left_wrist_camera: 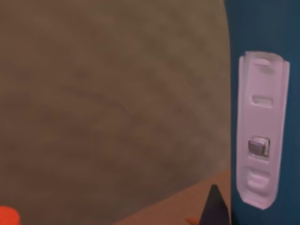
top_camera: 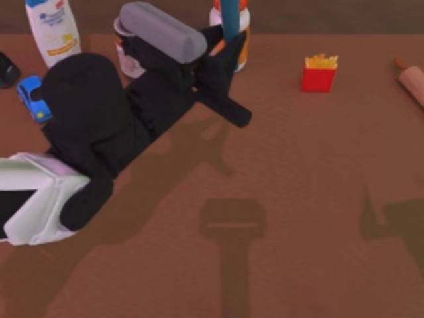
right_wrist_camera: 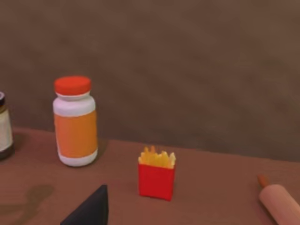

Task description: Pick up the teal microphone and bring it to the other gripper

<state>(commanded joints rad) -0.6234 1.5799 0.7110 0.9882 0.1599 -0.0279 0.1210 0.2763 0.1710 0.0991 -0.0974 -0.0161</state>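
The teal microphone (top_camera: 230, 18) is held up in the air above the table, its handle rising above my left gripper (top_camera: 220, 58), which is shut on it. In the left wrist view the teal handle (left_wrist_camera: 262, 28) fills one side, with its white switch patch (left_wrist_camera: 261, 131) facing the camera and one black fingertip (left_wrist_camera: 214, 208) pressed against it. The microphone's head is hidden. My right arm is outside the top view. In the right wrist view a single black fingertip (right_wrist_camera: 96, 206) of the right gripper shows, with nothing beside it.
An orange pill bottle (top_camera: 244, 33) (right_wrist_camera: 75, 122) stands just behind the left gripper, a dark jar (top_camera: 124, 56) beside it. A white bottle (top_camera: 53, 26) and blue toy car (top_camera: 33, 98) are back left. A red fries box (top_camera: 319, 73) and rolling pin (top_camera: 412, 83) are back right.
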